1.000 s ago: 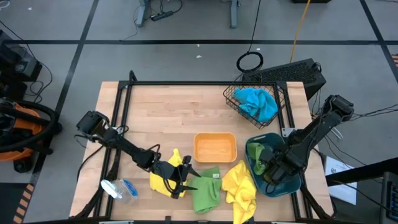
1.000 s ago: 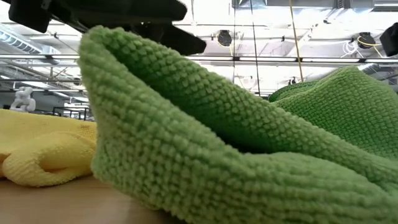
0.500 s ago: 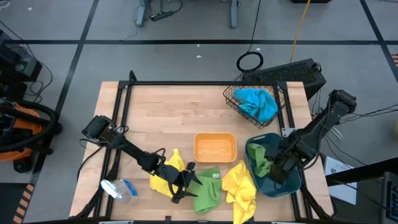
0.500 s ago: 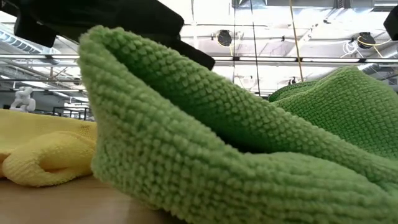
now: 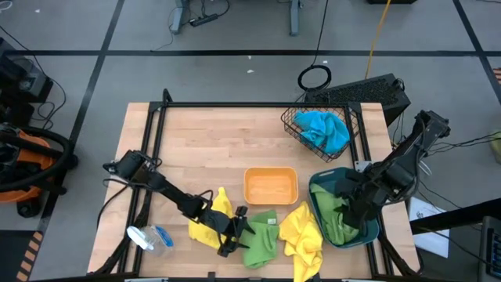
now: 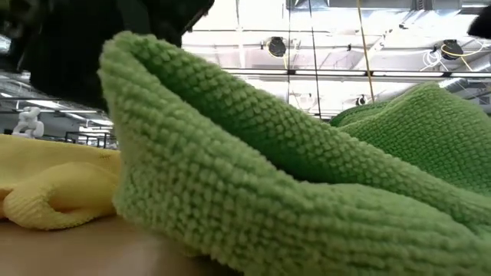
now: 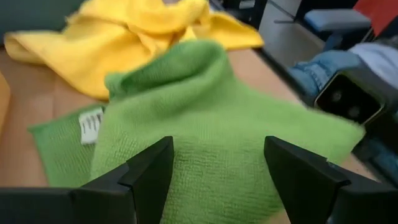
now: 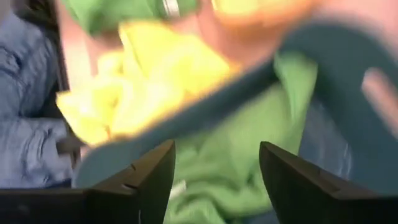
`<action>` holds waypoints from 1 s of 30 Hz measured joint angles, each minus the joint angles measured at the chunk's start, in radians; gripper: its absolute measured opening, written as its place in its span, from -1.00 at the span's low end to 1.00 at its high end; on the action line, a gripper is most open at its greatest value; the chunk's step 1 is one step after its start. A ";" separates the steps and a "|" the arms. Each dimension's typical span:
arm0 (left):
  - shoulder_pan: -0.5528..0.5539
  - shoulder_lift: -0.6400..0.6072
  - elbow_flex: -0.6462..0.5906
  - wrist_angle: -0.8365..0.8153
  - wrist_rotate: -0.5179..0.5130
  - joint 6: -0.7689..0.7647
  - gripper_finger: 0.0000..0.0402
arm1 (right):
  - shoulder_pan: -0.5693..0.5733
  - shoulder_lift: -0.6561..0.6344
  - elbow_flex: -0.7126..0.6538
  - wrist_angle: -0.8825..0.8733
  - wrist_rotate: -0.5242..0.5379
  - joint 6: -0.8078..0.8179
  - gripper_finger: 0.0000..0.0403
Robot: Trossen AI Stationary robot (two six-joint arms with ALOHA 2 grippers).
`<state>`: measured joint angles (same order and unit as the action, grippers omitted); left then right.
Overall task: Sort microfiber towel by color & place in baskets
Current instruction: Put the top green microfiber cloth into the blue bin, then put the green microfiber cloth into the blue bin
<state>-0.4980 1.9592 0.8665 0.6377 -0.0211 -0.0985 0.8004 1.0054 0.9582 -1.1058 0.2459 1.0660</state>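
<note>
A green towel lies crumpled at the table's near edge, filling the low view. My left gripper is open at its left side; in the left wrist view its fingers stand apart just above the green cloth. My right gripper is open over the dark teal bin, where another green towel lies. The right wrist view is blurred but shows that towel inside the bin.
The orange bin stands mid-table. The black wire basket at the far right holds a blue towel. Yellow towels lie on either side of the green one. A spray bottle lies near the front left corner.
My left gripper has moved down, closing in on the green towel. My right gripper has risen over the teal bin, and the green towel there now lies lower and more spread out in the bin.
</note>
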 joint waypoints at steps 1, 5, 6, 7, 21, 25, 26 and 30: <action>0.000 0.011 0.000 0.000 0.007 0.000 0.27 | 0.004 0.000 0.007 0.022 0.036 -0.031 0.10; 0.000 0.054 0.000 -0.001 0.024 0.008 0.10 | 0.016 0.002 0.012 0.159 0.150 -0.195 0.09; 0.000 0.064 0.000 0.000 0.024 0.008 0.01 | 0.020 0.005 0.012 0.197 0.178 -0.238 0.09; 0.000 0.072 -0.001 -0.001 0.024 0.008 -0.08 | 0.025 0.010 0.012 0.234 0.209 -0.278 0.09; -0.014 0.096 0.001 0.044 0.021 0.009 -0.92 | 0.072 0.244 0.011 0.527 0.467 -0.605 0.09; -0.017 0.085 0.025 0.048 0.017 0.076 -0.94 | 0.072 0.332 0.011 0.562 0.465 -0.586 0.09; -0.014 0.076 0.031 0.051 0.009 0.092 -0.94 | 0.072 0.351 0.011 0.570 0.467 -0.599 0.09; 0.003 0.025 0.034 0.052 -0.045 0.157 -0.93 | 0.067 0.424 0.011 0.584 0.536 -0.645 0.09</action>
<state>-0.4948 1.9846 0.9005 0.6897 -0.0657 0.0585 0.8670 1.4296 0.9695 -0.5220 0.7820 0.4212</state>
